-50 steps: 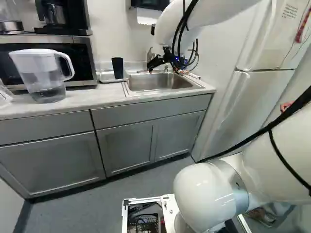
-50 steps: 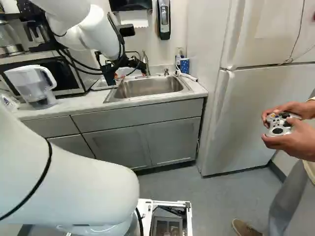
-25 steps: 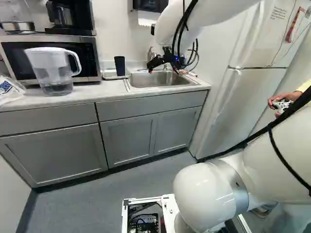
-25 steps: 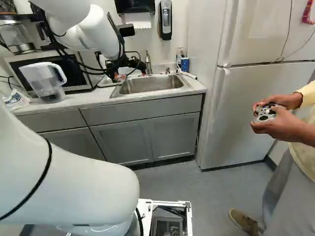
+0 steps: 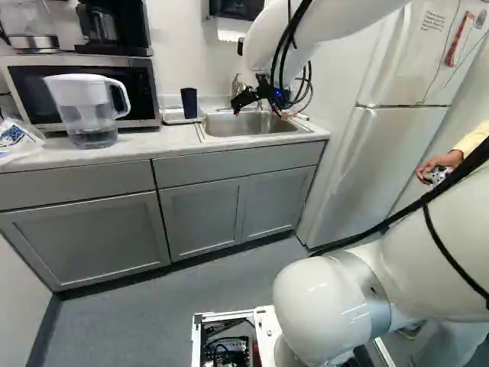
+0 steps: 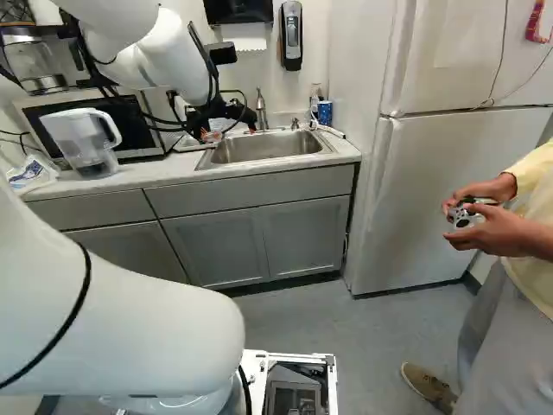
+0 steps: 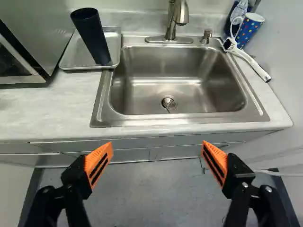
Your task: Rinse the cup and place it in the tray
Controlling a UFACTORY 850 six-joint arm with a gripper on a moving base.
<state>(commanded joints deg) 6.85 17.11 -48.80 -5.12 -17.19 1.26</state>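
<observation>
"Where's our gripper (image 5: 241, 101)?"

"Upper middle of the left base view, its 2 fingers spread wide, with nothing between them."

"And beyond?"

"We see the sink (image 7: 177, 87), then our dark cup (image 5: 189, 103) upright on the tray (image 7: 73, 59), left of upper centre in that base view, near the microwave (image 5: 24, 95)."

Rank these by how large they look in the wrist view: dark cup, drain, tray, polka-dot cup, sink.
Largest to smallest:
1. sink
2. tray, partly covered by the dark cup
3. dark cup
4. polka-dot cup
5. drain
</observation>
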